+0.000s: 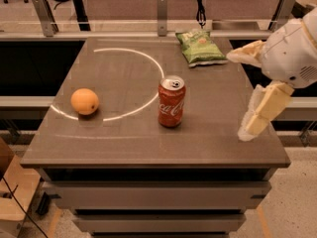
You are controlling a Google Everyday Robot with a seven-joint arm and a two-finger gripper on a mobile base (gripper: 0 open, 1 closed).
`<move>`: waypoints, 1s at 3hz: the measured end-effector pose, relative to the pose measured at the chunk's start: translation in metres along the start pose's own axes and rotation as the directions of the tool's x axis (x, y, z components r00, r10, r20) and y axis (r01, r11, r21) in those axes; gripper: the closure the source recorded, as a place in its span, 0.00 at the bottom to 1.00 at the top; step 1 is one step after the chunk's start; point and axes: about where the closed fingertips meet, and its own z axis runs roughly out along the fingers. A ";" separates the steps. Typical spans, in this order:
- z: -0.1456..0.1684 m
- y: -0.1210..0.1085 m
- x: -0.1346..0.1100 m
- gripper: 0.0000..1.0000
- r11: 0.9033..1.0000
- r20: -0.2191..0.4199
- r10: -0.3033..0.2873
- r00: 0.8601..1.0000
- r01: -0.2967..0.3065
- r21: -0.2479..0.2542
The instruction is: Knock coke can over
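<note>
The coke can (171, 101) is red with white script and a silver top. It stands upright near the middle of the grey table (124, 148). My gripper (238, 96) hangs over the table's right edge, to the right of the can and well apart from it. It is open and empty. One cream finger (243, 54) points left at the top and the other finger (259, 113) points down and left.
An orange (84, 101) sits at the left of the table, on a white arc of light. A green chip bag (200, 47) lies at the back, right of centre. Metal rails run behind the table. A wooden crate (12, 192) stands on the floor at the lower left.
</note>
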 end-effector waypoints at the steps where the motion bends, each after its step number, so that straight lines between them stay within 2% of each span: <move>1: 0.000 0.003 -0.014 0.00 1.000 0.045 -0.007 0.999 0.007 -0.011; 2: 0.000 0.003 -0.013 0.00 1.000 0.039 -0.007 0.999 0.008 -0.010; 3: 0.013 -0.003 -0.016 0.00 0.999 0.076 0.033 0.997 -0.033 -0.011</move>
